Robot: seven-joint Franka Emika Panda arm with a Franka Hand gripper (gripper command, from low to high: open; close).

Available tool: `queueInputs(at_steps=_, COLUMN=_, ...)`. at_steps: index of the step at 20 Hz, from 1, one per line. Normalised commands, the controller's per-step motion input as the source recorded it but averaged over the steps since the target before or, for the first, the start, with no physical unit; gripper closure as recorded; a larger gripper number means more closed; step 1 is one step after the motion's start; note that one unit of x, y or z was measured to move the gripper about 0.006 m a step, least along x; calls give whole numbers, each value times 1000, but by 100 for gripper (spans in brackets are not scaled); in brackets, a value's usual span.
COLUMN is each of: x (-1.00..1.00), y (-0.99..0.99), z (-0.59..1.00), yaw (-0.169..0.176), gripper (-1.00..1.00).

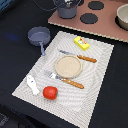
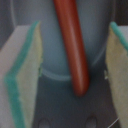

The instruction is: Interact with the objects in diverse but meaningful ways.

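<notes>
In the wrist view a brown sausage (image 2: 73,45) lies in the grey pot (image 2: 50,50), between my gripper's (image 2: 71,67) two yellow-and-teal padded fingers (image 2: 22,70). The jaws stand part open and do not touch the sausage. Out of the exterior view's frame, the gripper hangs over the pot (image 1: 67,12) at the top. On the mat lie the red tomato (image 1: 49,92), the white fish-like piece (image 1: 32,84) and the yellow packet (image 1: 81,43). The grey frying pan (image 1: 39,35) sits off the mat's far corner, on the exterior view's left.
A round tan plate (image 1: 68,66) sits mid-mat (image 1: 97,82) between an orange-handled fork (image 1: 66,80) and knife (image 1: 80,56). A brown stove board with black burners (image 1: 89,18) lies at the top. A pale bowl (image 1: 123,17) is at the exterior view's right.
</notes>
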Motion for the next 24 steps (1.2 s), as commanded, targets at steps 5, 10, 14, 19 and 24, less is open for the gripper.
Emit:
queueInputs(at_steps=5, x=34, y=166, z=1000, yaw=-10, gripper=-100)
queueInputs(at_steps=10, x=300, y=-33, z=807, yaw=-74, gripper=-100)
queueInputs(at_steps=14, x=649, y=-289, z=41, yaw=-111, gripper=-100)
queueInputs(at_steps=19, x=433, y=-507, z=-11, yaw=-137, gripper=-100)
queueInputs(at_steps=24, x=225, y=-585, z=-48, yaw=-155, gripper=-100)
